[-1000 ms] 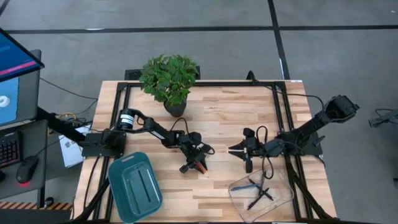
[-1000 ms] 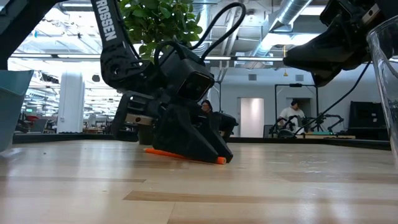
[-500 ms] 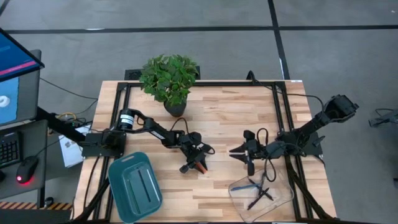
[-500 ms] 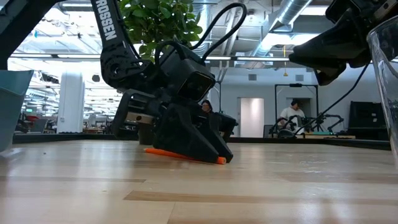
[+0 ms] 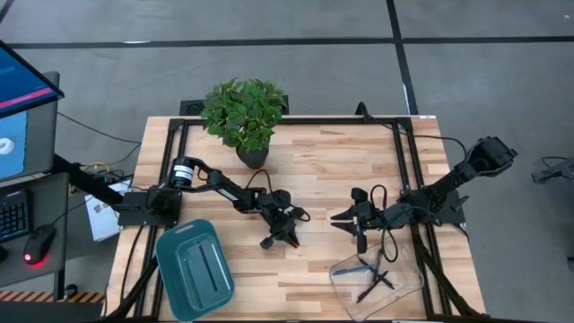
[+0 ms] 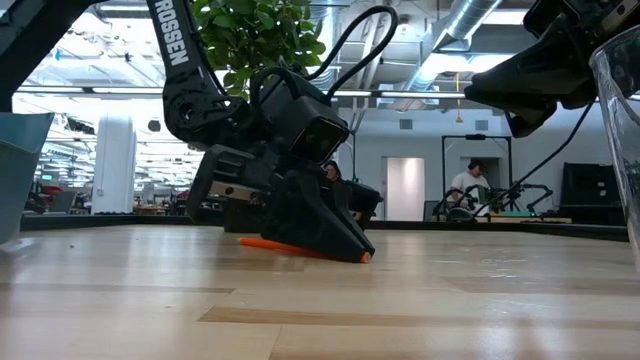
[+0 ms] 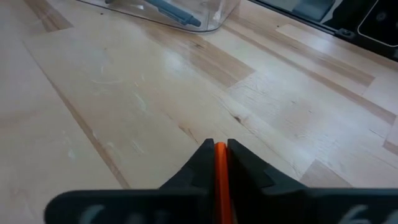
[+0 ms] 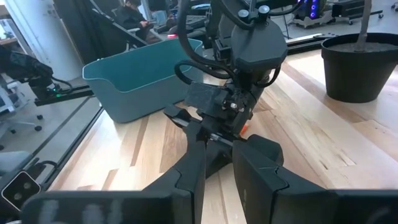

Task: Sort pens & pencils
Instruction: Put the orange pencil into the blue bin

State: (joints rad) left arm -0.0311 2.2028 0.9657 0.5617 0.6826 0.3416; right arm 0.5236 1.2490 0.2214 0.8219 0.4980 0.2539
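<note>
The orange pen (image 6: 300,248) lies low on the desk (image 5: 323,170), pinched between the two dark fingers of the left hand (image 5: 289,239). In the left wrist view the pen (image 7: 221,180) shows as a thin orange strip with the fingers pressed against it on both sides, so this hand is closed on it. In the low view the pen's tip pokes out just past the fingertips, touching or nearly touching the wood.

The teal tray (image 5: 195,268) sits to the left of that hand, near the left arm's base. A potted plant (image 5: 245,112) stands well beyond it.

The right hand (image 5: 359,231) hangs above the desk, facing the left hand, with nothing in it; its fingers stand a little apart. Just beside it, toward the desk's front edge, is a clear bin (image 5: 377,277) holding a blue pen (image 5: 367,266) and some dark pens (image 5: 377,283), crossed over one another.
</note>
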